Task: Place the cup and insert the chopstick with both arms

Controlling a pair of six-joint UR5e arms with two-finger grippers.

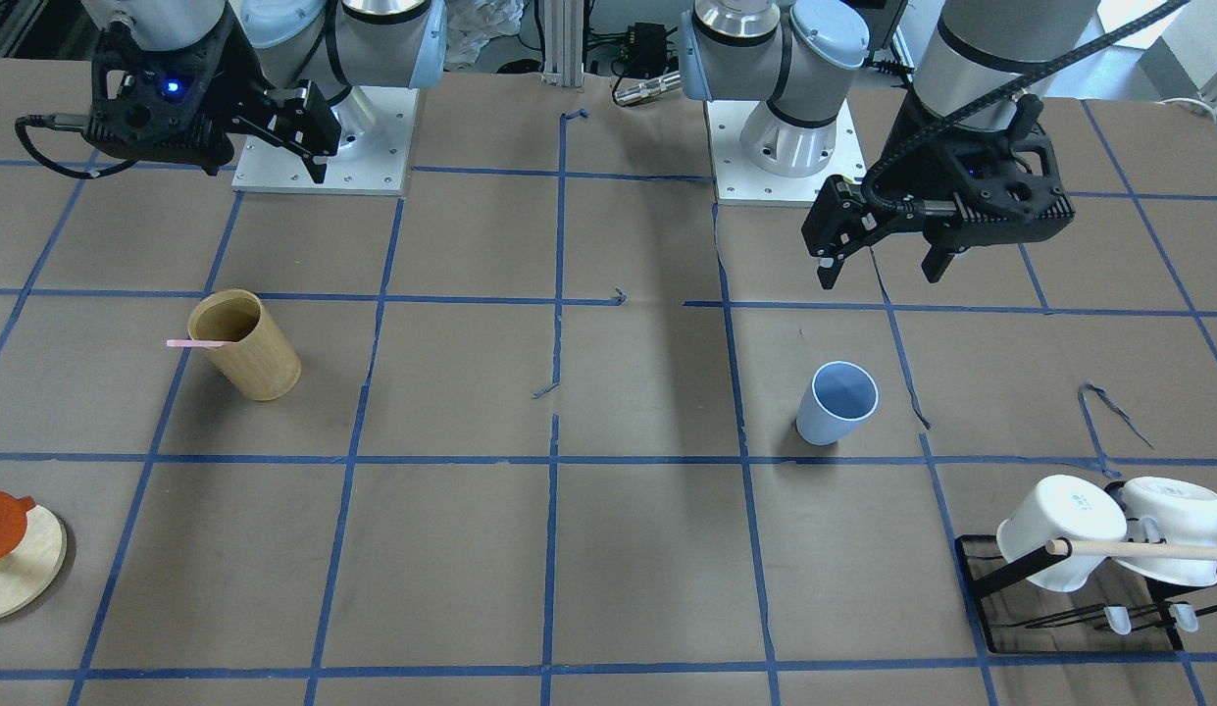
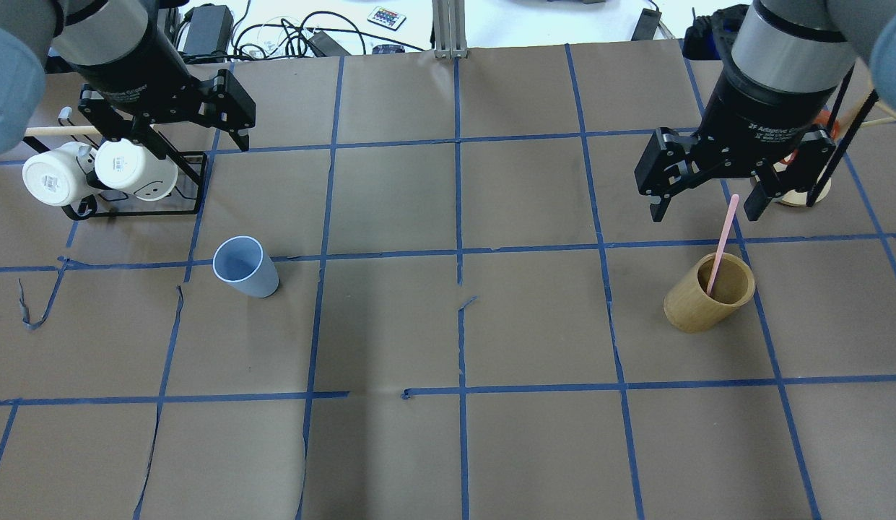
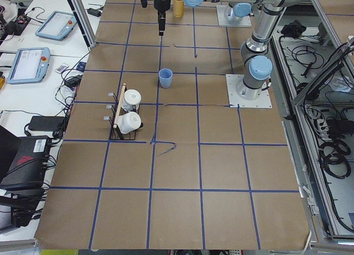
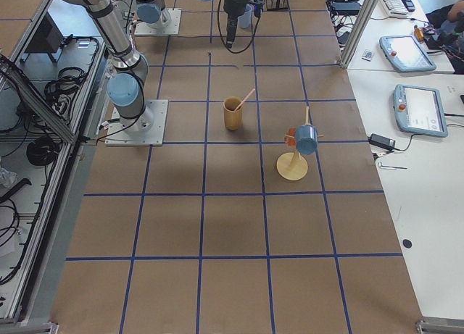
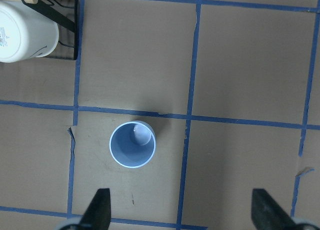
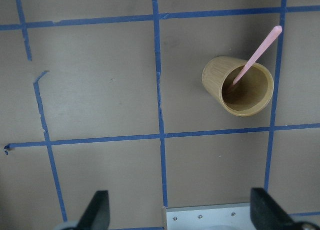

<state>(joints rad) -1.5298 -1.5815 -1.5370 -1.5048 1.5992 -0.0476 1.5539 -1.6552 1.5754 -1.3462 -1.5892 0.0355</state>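
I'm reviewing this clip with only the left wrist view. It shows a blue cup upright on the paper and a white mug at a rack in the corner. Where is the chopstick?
Observer: The pink chopstick leans inside the wooden cup, on the robot's right side of the table.
Reviewer: Is anything gripping it?
Observer: No. The right gripper hangs open, raised off the table and clear of the chopstick.
Reviewer: Is that the only mug on the rack?
Observer: No, two white mugs sit side by side on the black rack.
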